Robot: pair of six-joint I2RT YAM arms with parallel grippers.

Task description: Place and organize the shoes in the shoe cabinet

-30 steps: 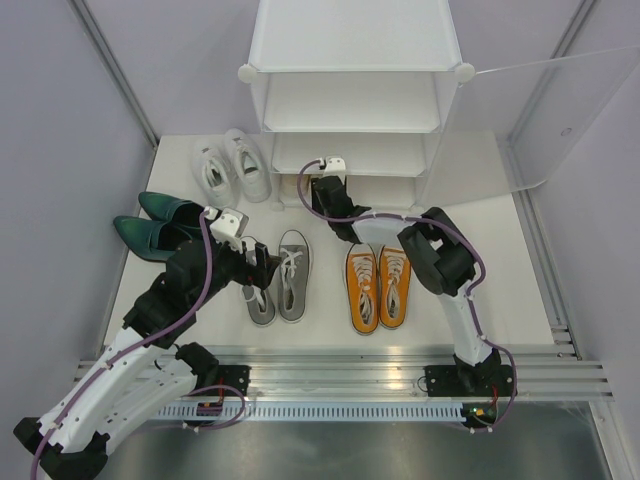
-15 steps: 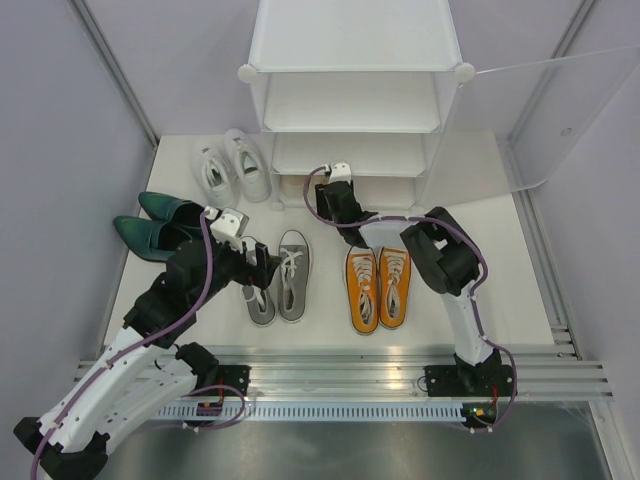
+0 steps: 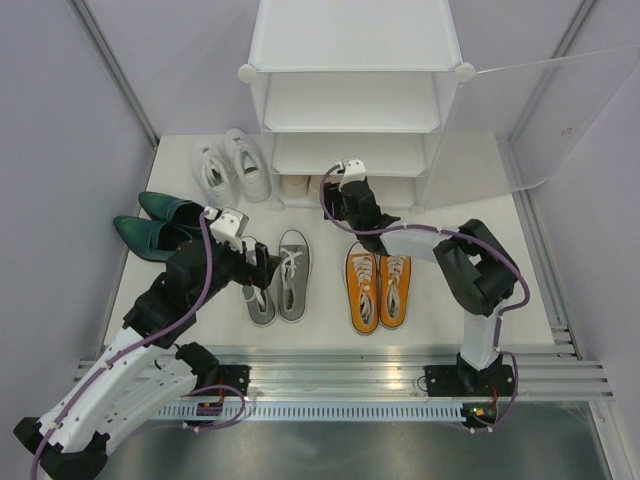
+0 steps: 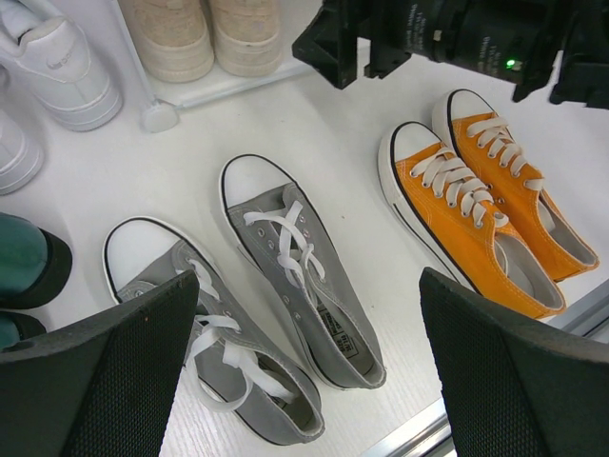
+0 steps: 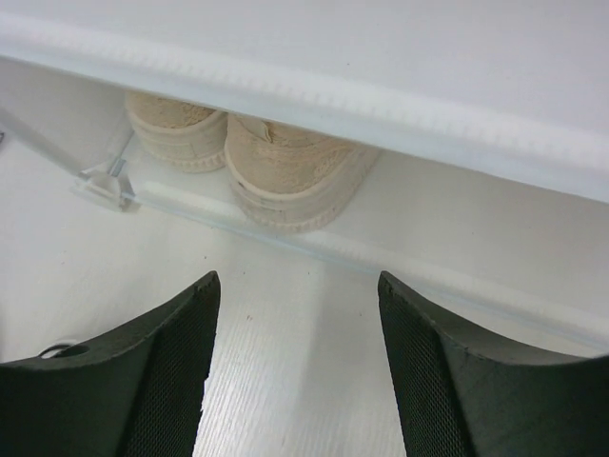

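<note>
Grey canvas lace-ups (image 3: 278, 277) and orange canvas lace-ups (image 3: 378, 285) sit side by side toward the table's (image 3: 480, 200) near edge. The left gripper (image 3: 258, 266) hangs over the grey pair, fingers wide and empty. Green pointed shoes (image 3: 155, 225) lie by the left edge, with white sneakers (image 3: 232, 166) beyond them. Farther back, the right gripper (image 5: 295, 286), fingers apart and holding nothing, faces the shoe cabinet's (image 3: 355, 35) bottom shelf, where the cream pair (image 5: 285, 167) stands.

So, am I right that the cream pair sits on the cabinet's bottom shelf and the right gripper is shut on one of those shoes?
Not quite. The cream pair does sit on the bottom shelf of the cabinet, but the right gripper is open and holds nothing; the right wrist view shows its jaws apart.
</note>
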